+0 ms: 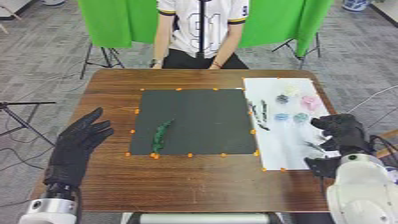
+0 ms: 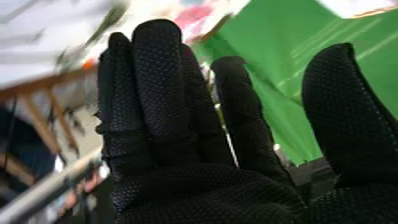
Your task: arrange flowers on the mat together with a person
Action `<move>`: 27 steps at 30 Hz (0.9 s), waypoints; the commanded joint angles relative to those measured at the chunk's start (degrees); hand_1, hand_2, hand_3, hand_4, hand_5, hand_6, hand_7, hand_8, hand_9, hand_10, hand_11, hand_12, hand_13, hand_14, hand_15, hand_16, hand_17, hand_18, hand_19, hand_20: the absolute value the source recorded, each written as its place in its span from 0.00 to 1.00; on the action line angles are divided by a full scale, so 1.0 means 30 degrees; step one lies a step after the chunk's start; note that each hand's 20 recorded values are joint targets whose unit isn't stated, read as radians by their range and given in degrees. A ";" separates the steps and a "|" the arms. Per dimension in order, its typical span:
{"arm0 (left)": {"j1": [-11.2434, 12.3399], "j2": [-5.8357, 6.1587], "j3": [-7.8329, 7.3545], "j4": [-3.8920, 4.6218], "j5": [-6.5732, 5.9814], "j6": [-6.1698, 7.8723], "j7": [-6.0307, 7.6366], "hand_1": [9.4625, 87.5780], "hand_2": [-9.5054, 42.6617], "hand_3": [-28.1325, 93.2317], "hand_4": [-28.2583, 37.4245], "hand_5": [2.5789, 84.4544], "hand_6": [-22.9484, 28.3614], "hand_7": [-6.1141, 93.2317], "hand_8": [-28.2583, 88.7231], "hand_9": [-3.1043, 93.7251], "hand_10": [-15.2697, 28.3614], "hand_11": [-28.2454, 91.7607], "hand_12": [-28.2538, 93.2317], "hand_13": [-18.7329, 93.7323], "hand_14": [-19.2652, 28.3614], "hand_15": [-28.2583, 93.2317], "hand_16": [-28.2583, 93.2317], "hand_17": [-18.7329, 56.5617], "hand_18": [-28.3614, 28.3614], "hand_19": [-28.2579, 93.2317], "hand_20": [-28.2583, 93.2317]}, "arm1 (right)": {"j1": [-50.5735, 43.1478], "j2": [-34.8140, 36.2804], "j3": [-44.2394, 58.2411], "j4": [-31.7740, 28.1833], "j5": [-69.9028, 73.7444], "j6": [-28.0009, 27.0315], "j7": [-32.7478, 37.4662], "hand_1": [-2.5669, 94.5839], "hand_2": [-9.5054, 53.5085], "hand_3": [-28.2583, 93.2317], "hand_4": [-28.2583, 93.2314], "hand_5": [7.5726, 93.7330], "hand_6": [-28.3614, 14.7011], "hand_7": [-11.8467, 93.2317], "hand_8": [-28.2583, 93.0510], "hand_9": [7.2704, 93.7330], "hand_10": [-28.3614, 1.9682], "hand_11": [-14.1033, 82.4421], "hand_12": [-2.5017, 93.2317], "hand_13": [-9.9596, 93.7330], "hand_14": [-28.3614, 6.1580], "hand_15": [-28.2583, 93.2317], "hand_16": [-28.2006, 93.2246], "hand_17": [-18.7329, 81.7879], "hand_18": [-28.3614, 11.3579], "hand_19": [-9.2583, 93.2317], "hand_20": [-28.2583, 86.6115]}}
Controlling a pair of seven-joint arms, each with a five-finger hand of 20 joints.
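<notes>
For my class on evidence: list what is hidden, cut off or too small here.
- Head view: right edge of the white sheet, partly hidden by the right hand.
- Head view: petals of the pink flower, too small to count.
- Right wrist view: that hand's wrist, cut off by the bottom edge.

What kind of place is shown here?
Probably a robot lab or demonstration room: a green cloth on stands, cables on the carpet floor, and robot hands at a wooden table.

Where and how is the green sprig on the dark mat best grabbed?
Probably around mid-length, from above, pinching across its long sides: the green sprig looks long and narrow, lying roughly near-to-far on the dark mat.
</notes>
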 commanded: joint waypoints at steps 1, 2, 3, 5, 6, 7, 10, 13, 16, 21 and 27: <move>0.0351 -0.0183 0.0000 -0.0097 -0.0018 0.0187 -0.0057 0.17 0.30 0.88 0.00 0.41 0.61 0.21 0.15 0.38 0.81 0.49 0.31 0.37 0.95 0.68 0.14 0.12 0.89 0.66 0.30 | -0.0512 0.0600 -0.0467 0.0796 -0.4322 -0.1852 0.2589 0.38 0.13 0.78 0.07 0.55 0.58 0.22 0.15 0.61 0.22 0.34 0.17 0.71 0.31 0.75 0.29 0.67 0.25 1.00 0.15; 0.0411 -0.0174 -0.0017 -0.0122 -0.0016 0.0211 -0.0061 0.17 0.30 0.88 0.00 0.41 0.61 0.21 0.15 0.38 0.81 0.49 0.31 0.37 0.95 0.68 0.14 0.12 0.89 0.66 0.30 | -0.0362 0.0598 -0.0519 0.0968 -0.4372 -0.2166 0.2723 0.38 0.13 0.78 0.07 0.55 0.58 0.22 0.15 0.61 0.22 0.33 0.17 0.72 0.31 0.75 0.29 0.67 0.25 1.00 0.16; 0.0348 -0.0179 -0.0023 -0.0100 0.0008 0.0166 -0.0122 0.17 0.30 0.88 0.00 0.41 0.61 0.21 0.15 0.38 0.81 0.49 0.31 0.37 0.95 0.68 0.14 0.12 0.89 0.66 0.30 | -0.0178 0.0660 -0.0646 0.1166 -0.4480 -0.2468 0.2984 0.39 0.12 0.77 0.08 0.56 0.58 0.22 0.15 0.61 0.22 0.33 0.17 0.72 0.31 0.75 0.29 0.67 0.25 1.00 0.16; 0.0233 -0.0170 0.0050 -0.0084 0.0002 0.0179 -0.0100 0.17 0.31 0.88 0.00 0.41 0.61 0.21 0.15 0.38 0.81 0.49 0.31 0.37 0.95 0.68 0.14 0.12 0.89 0.66 0.30 | 0.0324 0.0815 -0.0919 0.1663 -0.4722 -0.3279 0.3464 0.40 0.11 0.77 0.08 0.56 0.57 0.22 0.15 0.61 0.22 0.33 0.17 0.72 0.32 0.75 0.29 0.67 0.25 1.00 0.16; 0.0203 -0.0222 0.0037 -0.0106 0.0058 0.0111 -0.0241 0.17 0.30 0.88 0.00 0.41 0.61 0.21 0.15 0.38 0.81 0.49 0.31 0.37 0.95 0.68 0.14 0.12 0.89 0.66 0.30 | 0.0416 0.0890 -0.0973 0.1805 -0.4881 -0.3687 0.3696 0.40 0.11 0.77 0.08 0.56 0.57 0.22 0.15 0.61 0.22 0.33 0.17 0.72 0.32 0.75 0.29 0.68 0.25 1.00 0.16; 0.0191 -0.0191 0.0068 -0.0099 0.0072 0.0098 -0.0202 0.17 0.30 0.88 0.00 0.41 0.61 0.21 0.15 0.38 0.81 0.49 0.31 0.37 0.95 0.68 0.14 0.12 0.89 0.66 0.30 | 0.0658 0.0938 -0.1113 0.2008 -0.5133 -0.3937 0.3792 0.40 0.11 0.77 0.08 0.56 0.57 0.22 0.15 0.61 0.21 0.33 0.17 0.72 0.32 0.75 0.29 0.68 0.25 1.00 0.16; 0.0188 -0.0221 0.0014 -0.0108 0.0044 0.0134 -0.0213 0.17 0.30 0.89 0.00 0.41 0.61 0.21 0.15 0.38 0.81 0.49 0.31 0.37 0.95 0.68 0.14 0.12 0.89 0.66 0.30 | 0.0829 0.0930 -0.0970 0.2221 -0.4739 -0.5167 0.3933 0.41 0.10 0.76 0.08 0.56 0.57 0.21 0.15 0.61 0.21 0.32 0.17 0.72 0.32 0.74 0.30 0.68 0.25 1.00 0.16; 0.0340 -0.0257 -0.0108 -0.0157 0.0089 0.0127 -0.0214 0.17 0.30 0.88 0.00 0.41 0.61 0.21 0.15 0.38 0.81 0.49 0.31 0.37 0.95 0.68 0.14 0.12 0.89 0.66 0.30 | 0.0763 0.0814 -0.0813 0.2347 -0.4586 -0.6111 0.4112 0.42 0.09 0.76 0.08 0.56 0.57 0.21 0.15 0.61 0.21 0.32 0.17 0.72 0.33 0.74 0.30 0.68 0.26 1.00 0.16; 0.0525 -0.0284 -0.0264 -0.0208 0.0043 0.0162 -0.0187 0.17 0.30 0.89 0.00 0.41 0.61 0.21 0.15 0.38 0.81 0.49 0.31 0.37 0.95 0.68 0.14 0.12 0.89 0.66 0.30 | 0.0724 0.0828 -0.0893 0.2563 -0.5009 -0.6767 0.4278 0.43 0.08 0.76 0.08 0.56 0.56 0.21 0.15 0.61 0.22 0.32 0.17 0.72 0.33 0.74 0.30 0.67 0.26 1.00 0.16; 0.0638 -0.0296 -0.0574 -0.0268 0.0072 0.0175 -0.0266 0.17 0.30 0.89 0.00 0.41 0.61 0.21 0.15 0.38 0.81 0.49 0.31 0.37 0.95 0.68 0.14 0.12 0.89 0.66 0.30 | 0.1054 0.0755 -0.1061 0.2873 -0.5019 -0.7959 0.4237 0.46 0.05 0.76 0.08 0.58 0.56 0.20 0.16 0.64 0.29 0.32 0.17 0.73 0.36 0.73 0.30 0.67 0.26 1.00 0.16; 0.0513 -0.0165 -0.0698 -0.0251 0.0027 0.0136 -0.0425 0.17 0.30 0.89 0.00 0.41 0.61 0.22 0.15 0.38 0.81 0.49 0.31 0.37 0.95 0.68 0.14 0.12 0.89 0.66 0.30 | 0.1705 0.0762 -0.1444 0.3556 -0.4541 -0.8569 0.4057 0.49 0.02 0.76 0.08 0.61 0.55 0.19 0.16 0.66 0.34 0.33 0.17 0.74 0.40 0.73 0.30 0.67 0.26 1.00 0.16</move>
